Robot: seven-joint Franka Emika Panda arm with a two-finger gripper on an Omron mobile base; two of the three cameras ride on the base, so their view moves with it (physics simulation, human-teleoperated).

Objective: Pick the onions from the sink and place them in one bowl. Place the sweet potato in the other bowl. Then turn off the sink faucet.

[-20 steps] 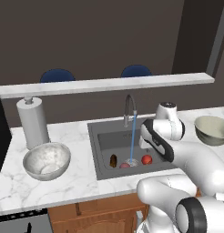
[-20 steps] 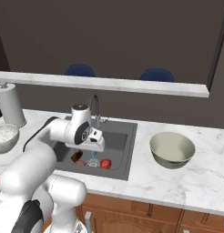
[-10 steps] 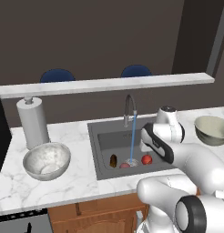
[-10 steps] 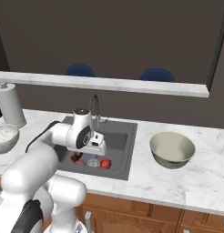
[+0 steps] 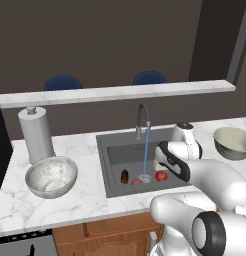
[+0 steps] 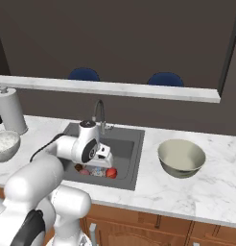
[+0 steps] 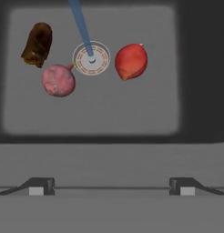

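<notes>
Dark grey sink (image 7: 95,113) basin seen from the hand view: bright red onion (image 7: 131,61) at 3 o'clock of the drain (image 7: 91,58), duller pink onion (image 7: 58,80) at 8 o'clock just beside it, sweet potato (image 7: 37,44) at 9 o'clock, further out. Blue water stream (image 7: 81,27) lands on the drain. Gripper (image 7: 109,186) above the near rim, fingers wide apart, empty. Faucet (image 5: 141,120) behind the basin. Olive-beige bowl (image 5: 235,142) at 3 o'clock of the sink, silvery bowl (image 5: 51,176) at 9 o'clock.
</notes>
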